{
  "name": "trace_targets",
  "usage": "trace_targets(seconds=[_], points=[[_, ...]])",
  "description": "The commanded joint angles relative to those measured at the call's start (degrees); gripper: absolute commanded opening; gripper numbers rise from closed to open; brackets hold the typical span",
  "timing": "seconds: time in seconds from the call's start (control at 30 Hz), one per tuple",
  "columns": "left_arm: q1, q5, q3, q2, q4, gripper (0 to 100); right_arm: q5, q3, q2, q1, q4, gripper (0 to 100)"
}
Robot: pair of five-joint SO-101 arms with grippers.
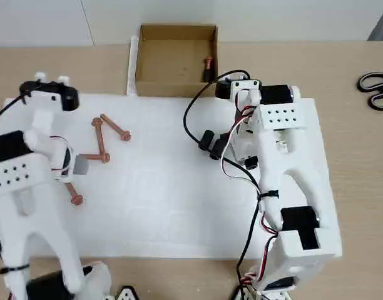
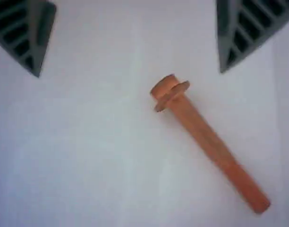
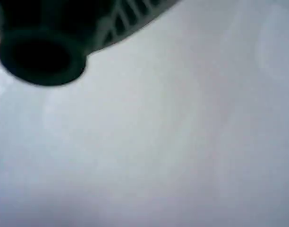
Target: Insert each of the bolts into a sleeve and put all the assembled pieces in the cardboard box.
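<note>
Bolt (image 2: 208,142) lies flat on the white foam pad (image 1: 173,200) directly under the left claw (image 2: 129,71). That claw is spread wide, with one ribbed finger on either side and nothing between them. The flanged head sits closest to the gap and the shank runs away from it on a slant. The long axis therefore crosses the line between the fingers at an angle rather than squarely, so I judge a small wrist turn is needed before closing on it.

In the high view the left claw (image 1: 76,165) hangs over the pad's 9 o'clock side. Other loose bolts (image 1: 115,127) lie near it, from 12 round to 2 o'clock, and one more (image 1: 74,195) lies just beside the arm at 6 o'clock. I cannot say for certain which of these the wrist camera is looking at. All are much nearer the left arm than the right.

A dark sleeve (image 3: 40,56) sits at the right claw (image 3: 102,23) with its bore facing out. I cannot tell whether that claw is pinching it or only lying beside it.

The cardboard box (image 1: 136,62) stands at 12 o'clock, touching the pad's far edge, and already holds one assembled piece (image 1: 208,65). The middle of the pad between the arms is open foam, which gives room for the bolt to meet the sleeve. Scissors (image 1: 376,87) lie well apart at 2 o'clock.
</note>
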Motion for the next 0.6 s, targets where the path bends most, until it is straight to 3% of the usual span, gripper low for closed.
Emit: trace_targets(seconds=[0.0,0.2,0.27,0.57], points=[[-2.1,1.5,-1.5,4.1,-1.4,23,0.4,-2.3,-3.9,0.2,0.7,0.6],[1.5,2.2,-1.7,9.7,-9.9,23,0.3,-2.3,-3.9,-2.4,0.7,0.6],[3.3,5.7,-2.1,12.0,-12.2,23,0.2,-2.3,-3.9,-3.6,0.7,0.6],[9.0,15.2,-21.1,31.7,-10.7,23,0.1,-2.2,-3.9,-5.0,0.8,0.6]])
